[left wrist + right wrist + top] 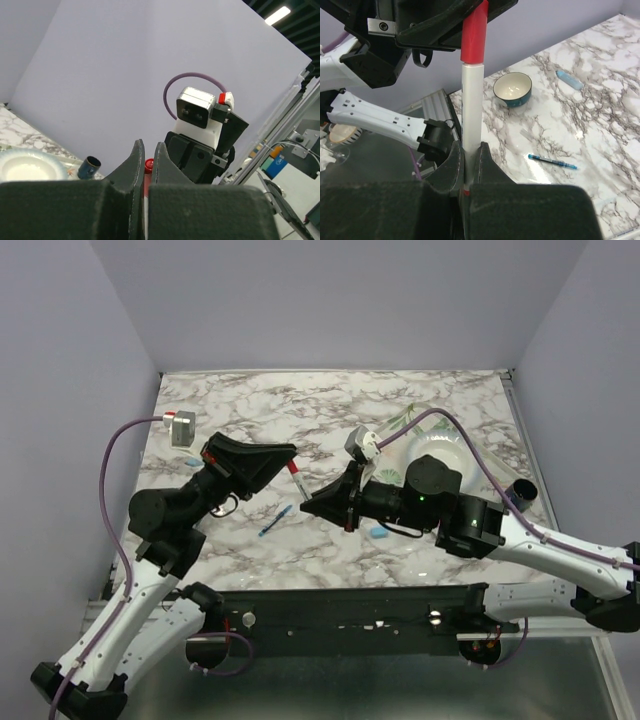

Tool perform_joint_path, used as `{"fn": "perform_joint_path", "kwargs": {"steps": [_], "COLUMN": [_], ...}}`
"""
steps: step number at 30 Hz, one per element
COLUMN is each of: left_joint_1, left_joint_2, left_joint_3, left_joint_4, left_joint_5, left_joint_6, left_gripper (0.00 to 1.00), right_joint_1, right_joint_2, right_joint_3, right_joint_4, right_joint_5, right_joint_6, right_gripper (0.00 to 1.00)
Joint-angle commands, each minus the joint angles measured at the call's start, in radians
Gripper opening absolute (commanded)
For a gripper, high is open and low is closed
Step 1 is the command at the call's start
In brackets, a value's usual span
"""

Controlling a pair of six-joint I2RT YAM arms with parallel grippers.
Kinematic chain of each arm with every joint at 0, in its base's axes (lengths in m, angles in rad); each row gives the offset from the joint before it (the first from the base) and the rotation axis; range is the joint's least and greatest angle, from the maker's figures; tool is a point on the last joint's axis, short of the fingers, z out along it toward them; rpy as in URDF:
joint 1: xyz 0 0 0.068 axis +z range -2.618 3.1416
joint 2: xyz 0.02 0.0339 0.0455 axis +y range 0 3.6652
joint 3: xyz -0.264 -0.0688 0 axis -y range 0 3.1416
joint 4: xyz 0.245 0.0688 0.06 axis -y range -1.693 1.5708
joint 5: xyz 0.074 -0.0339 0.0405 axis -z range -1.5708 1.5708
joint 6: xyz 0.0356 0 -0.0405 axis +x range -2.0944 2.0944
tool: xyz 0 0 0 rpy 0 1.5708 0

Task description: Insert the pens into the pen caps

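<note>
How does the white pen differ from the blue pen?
The white pen is held in the air by the right tool, its red cap in the left tool; the blue pen lies flat on the table, untouched. The white pen's barrel is white, the blue pen's blue. The white pen is a thick marker, the blue pen is slim.

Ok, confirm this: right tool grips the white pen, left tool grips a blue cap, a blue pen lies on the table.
One error: the right wrist view shows the cap in the left tool is red, not blue. The right tool does grip the white pen, and a blue pen lies on the table.
</note>
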Motion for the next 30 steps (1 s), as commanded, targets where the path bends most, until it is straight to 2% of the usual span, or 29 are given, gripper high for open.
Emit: {"fn": "perform_joint_path", "kwargs": {"steps": [1,10,13,17,21,26,28,30], "left_joint_1": [-0.089,-0.156,-0.169,-0.180,-0.198,-0.243,-0.264,-0.301], "left_joint_2": [0.034,0.062,0.065,0.091,0.080,0.097,0.094,0.082], "left_joint_3": [-0.077,-0.092,-0.146,-0.158,-0.108,-0.111,-0.097,-0.069], "left_joint_4": [-0.272,-0.197,-0.041,0.051,-0.069,-0.090,-0.125,-0.226], "left_joint_5": [0.209,0.244,0.261,0.257,0.229,0.200,0.160,0.096], "left_joint_6": [0.064,0.058,-0.051,-0.132,-0.076,-0.086,-0.062,0.001], "left_gripper": [0.00,0.00,0.00,0.00,0.00,0.00,0.00,0.00], "right_joint_1": [-0.028,-0.067,-0.077,-0.080,-0.080,-0.080,-0.080,-0.082], "right_joint_2": [-0.002,0.029,0.020,0.016,0.021,0.045,0.056,0.075], "right_joint_3": [0.187,0.322,0.322,0.316,0.342,0.391,0.417,0.466], "right_joint_4": [0.361,0.332,0.359,0.430,0.441,0.433,0.415,0.358], "right_joint_5": [0.090,0.039,-0.003,-0.071,-0.076,-0.117,-0.117,-0.069], "right_joint_6": [-0.036,-0.036,-0.038,-0.053,-0.067,-0.090,-0.122,-0.134], "right_gripper": [0.01,0.01,0.01,0.01,0.01,0.01,0.01,0.01]}}
